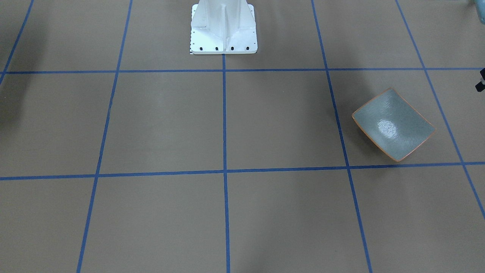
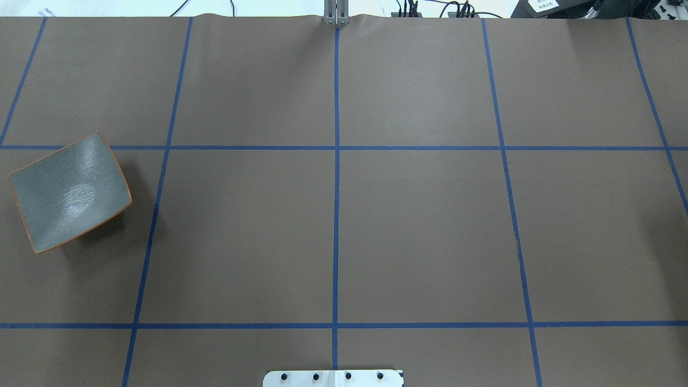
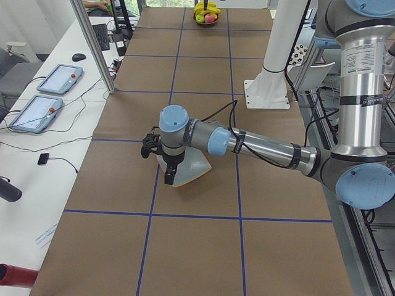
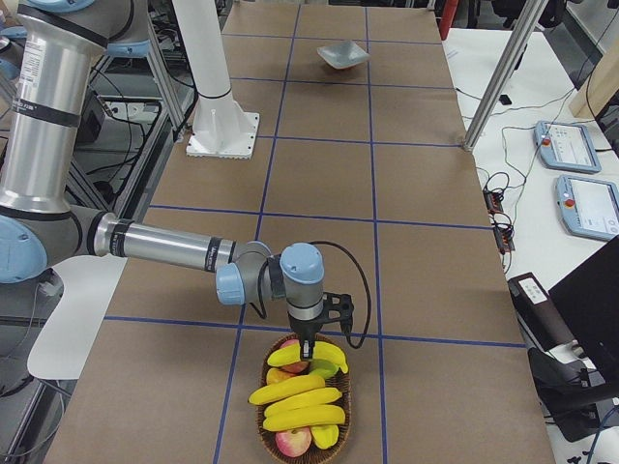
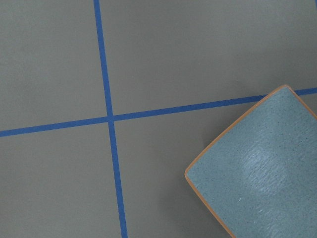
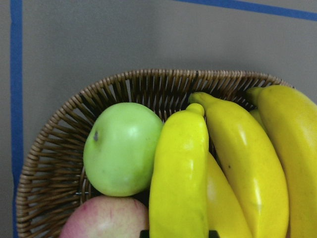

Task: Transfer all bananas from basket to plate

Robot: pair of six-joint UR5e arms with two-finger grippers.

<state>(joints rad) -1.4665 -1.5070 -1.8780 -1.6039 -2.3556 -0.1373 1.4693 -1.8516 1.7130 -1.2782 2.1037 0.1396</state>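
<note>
The grey-green plate point(image 1: 394, 125) point(image 2: 70, 191) with an orange-brown rim lies bare at the table's left end; its corner fills the lower right of the left wrist view point(image 5: 257, 168). In the exterior left view my left gripper point(image 3: 168, 179) hangs just above the plate point(image 3: 191, 169); I cannot tell whether it is open or shut. Several yellow bananas point(image 4: 300, 401) point(image 6: 181, 173) lie in the wicker basket point(image 4: 259, 430) point(image 6: 148, 84) at the table's right end. My right gripper point(image 4: 309, 350) points down over the basket's near end, at the fruit; its state cannot be told.
A green apple point(image 6: 121, 148) and a reddish apple point(image 6: 106, 218) share the basket with the bananas. The white robot pedestal point(image 1: 223, 30) stands mid-table at the robot's edge. Metal posts point(image 4: 503, 72) and control tablets point(image 3: 58, 77) line the far side.
</note>
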